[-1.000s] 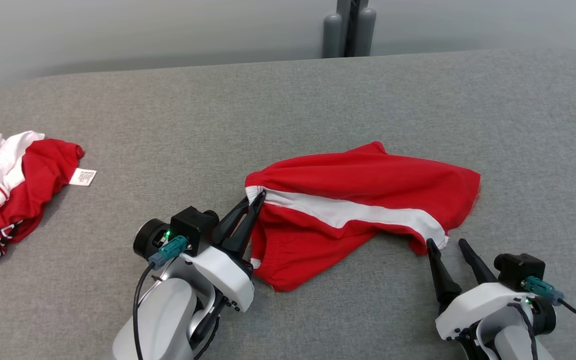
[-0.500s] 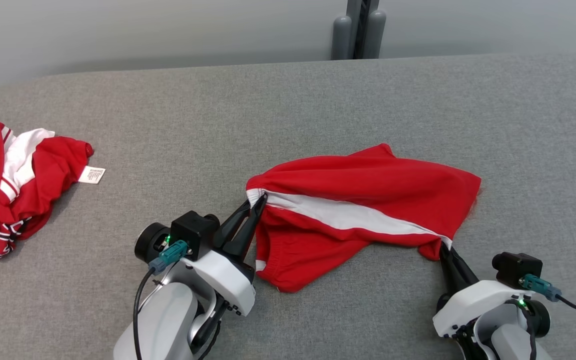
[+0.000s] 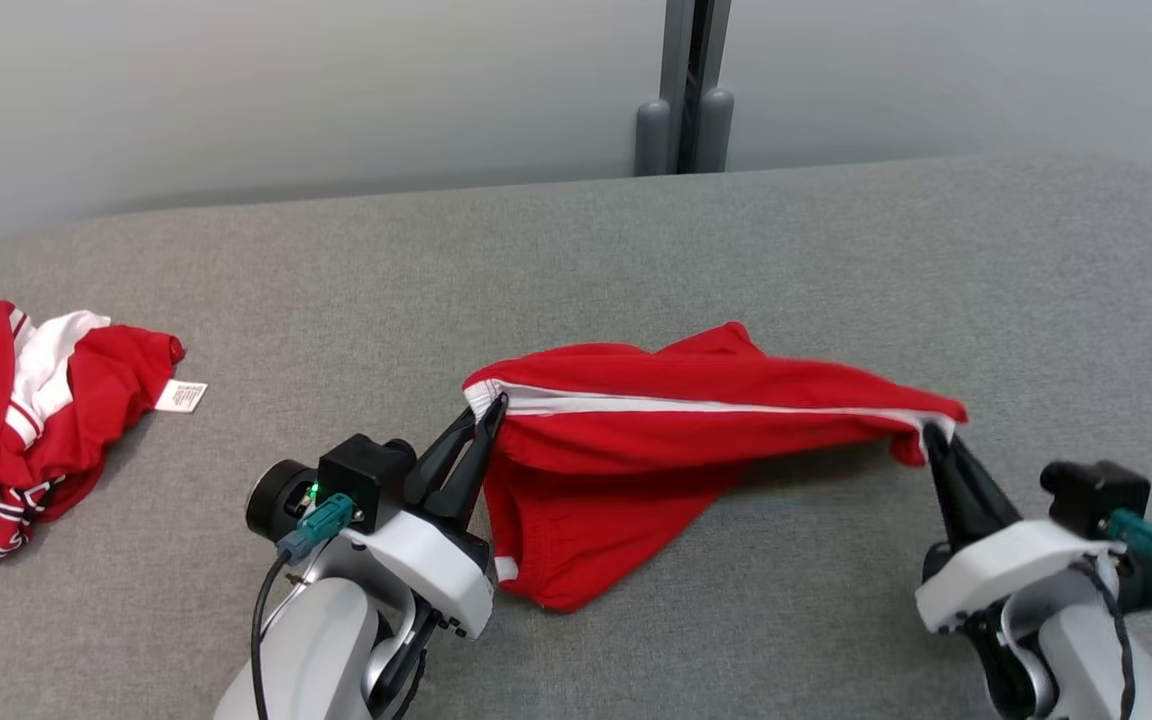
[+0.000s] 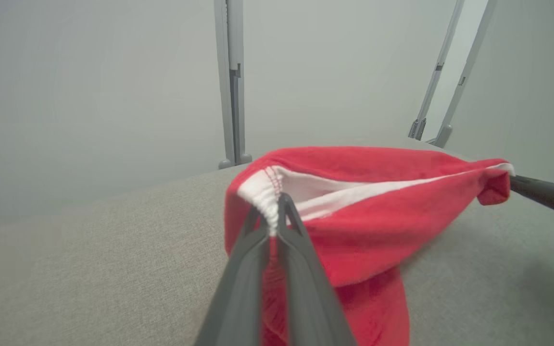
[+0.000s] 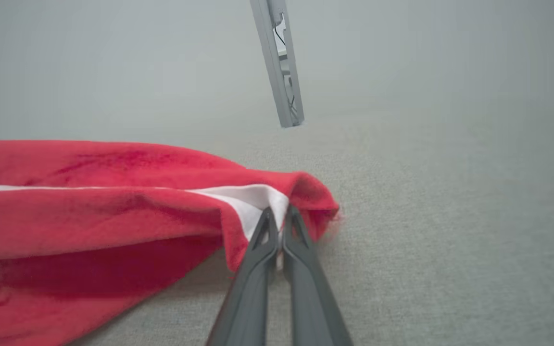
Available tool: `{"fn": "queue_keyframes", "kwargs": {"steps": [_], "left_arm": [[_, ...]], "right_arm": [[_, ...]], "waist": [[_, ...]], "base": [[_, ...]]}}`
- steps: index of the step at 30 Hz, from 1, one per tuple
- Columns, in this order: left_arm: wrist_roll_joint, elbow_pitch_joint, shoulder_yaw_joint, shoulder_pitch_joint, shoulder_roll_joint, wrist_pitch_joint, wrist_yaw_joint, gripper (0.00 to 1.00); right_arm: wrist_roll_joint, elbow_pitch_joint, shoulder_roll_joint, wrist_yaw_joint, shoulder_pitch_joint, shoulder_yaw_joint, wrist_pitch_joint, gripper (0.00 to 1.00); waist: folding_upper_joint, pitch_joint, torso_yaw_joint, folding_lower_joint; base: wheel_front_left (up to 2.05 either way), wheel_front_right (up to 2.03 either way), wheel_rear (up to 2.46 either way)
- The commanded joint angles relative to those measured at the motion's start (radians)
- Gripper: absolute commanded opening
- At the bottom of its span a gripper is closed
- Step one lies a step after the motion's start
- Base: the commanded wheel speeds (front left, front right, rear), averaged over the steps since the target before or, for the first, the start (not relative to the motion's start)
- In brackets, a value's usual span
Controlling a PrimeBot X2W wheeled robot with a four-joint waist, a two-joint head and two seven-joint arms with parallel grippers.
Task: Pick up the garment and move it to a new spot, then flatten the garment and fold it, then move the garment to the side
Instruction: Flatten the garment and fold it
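My left fingers (image 3: 476,455) are pinched shut on the white elastic corner of the red cloth garment with a white stripe (image 3: 636,450). My right fingers (image 3: 958,480) are clamped on its opposite corner. The striped edge stretches between them, raised off the grey fabric-covered table (image 3: 836,250), and the lower red part sags onto it. A crumpled red and white garment (image 3: 46,400) lies well apart at the left.
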Motion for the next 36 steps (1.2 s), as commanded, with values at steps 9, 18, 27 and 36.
{"fn": "queue_keyframes", "kwargs": {"steps": [9, 18, 27, 36], "left_arm": [[0.000, -0.064, -0.031, -0.079, 0.051, -0.002, -0.001, 0.00], [-0.135, -0.056, -0.107, -0.288, 0.138, 0.054, -0.001, 0.00], [-0.236, -0.017, -0.165, -0.432, 0.220, 0.075, -0.001, 0.00], [-0.269, 0.038, -0.191, -0.456, 0.232, 0.047, -0.001, 0.00]], "right_arm": [[0.072, -0.102, -0.104, 0.000, -0.187, 0.108, 0.030, 0.00], [0.225, -0.104, -0.186, 0.000, -0.407, 0.199, 0.153, 0.00], [0.291, -0.045, -0.200, 0.000, -0.520, 0.253, 0.131, 0.00], [0.329, -0.002, -0.202, 0.000, -0.544, 0.303, 0.092, 0.00]], "waist": [[-0.0001, -0.097, -0.004, 0.0000], [-0.0001, -0.139, 0.012, 0.0000], [-0.0001, -0.153, 0.014, 0.0000], [-0.0001, -0.131, 0.000, 0.0000]], "base": [[0.00, 0.00, 0.00], [0.00, 0.00, 0.00], [0.00, 0.00, 0.00], [0.00, 0.00, 0.00]]}}
